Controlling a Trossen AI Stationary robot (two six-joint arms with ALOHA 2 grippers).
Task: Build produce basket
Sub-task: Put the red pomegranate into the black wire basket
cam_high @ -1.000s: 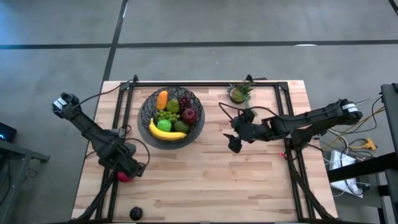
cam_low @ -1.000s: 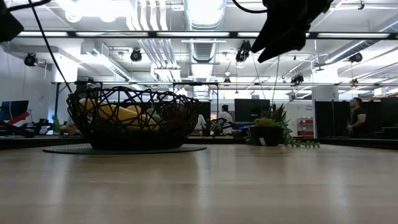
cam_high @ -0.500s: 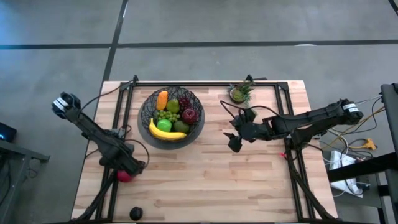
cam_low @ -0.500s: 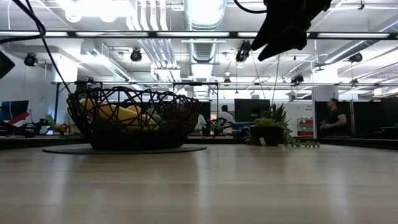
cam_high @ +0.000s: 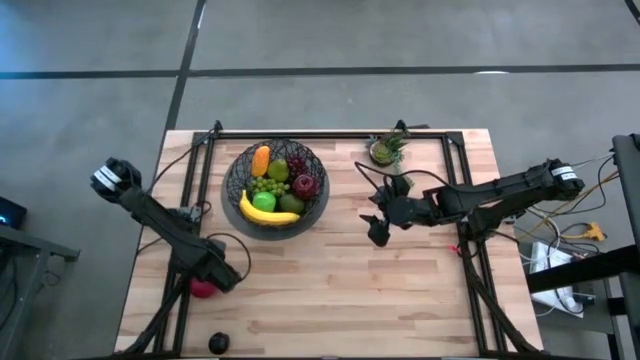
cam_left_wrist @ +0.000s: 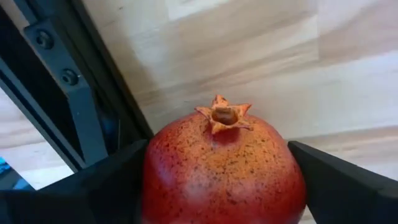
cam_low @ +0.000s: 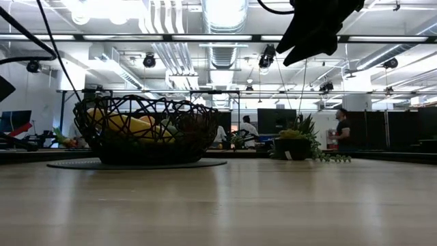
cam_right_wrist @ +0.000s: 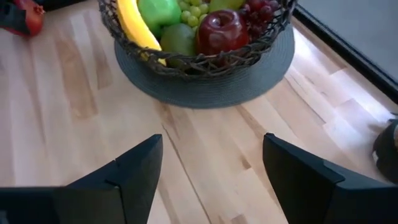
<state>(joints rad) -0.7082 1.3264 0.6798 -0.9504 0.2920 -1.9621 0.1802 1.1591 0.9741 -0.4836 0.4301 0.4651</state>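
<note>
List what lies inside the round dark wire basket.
In the round dark wire basket: a yellow banana, green apple, red apple, green grapes, purple grapes, an orange piece. Anything beneath this pile is covered.

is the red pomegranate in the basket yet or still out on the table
Out. The pomegranate sits on the wooden table between the left gripper's open fingers, well short of the basket.

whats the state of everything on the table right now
dark criss-cross wire basket: upright, filled with fruit
speckled red pomegranate: resting on the table
left pincer: low, around the pomegranate
right pincer: open, empty, raised mid-table
small dark round plum: loose near the table edge
small spiky green plant: upright
</note>
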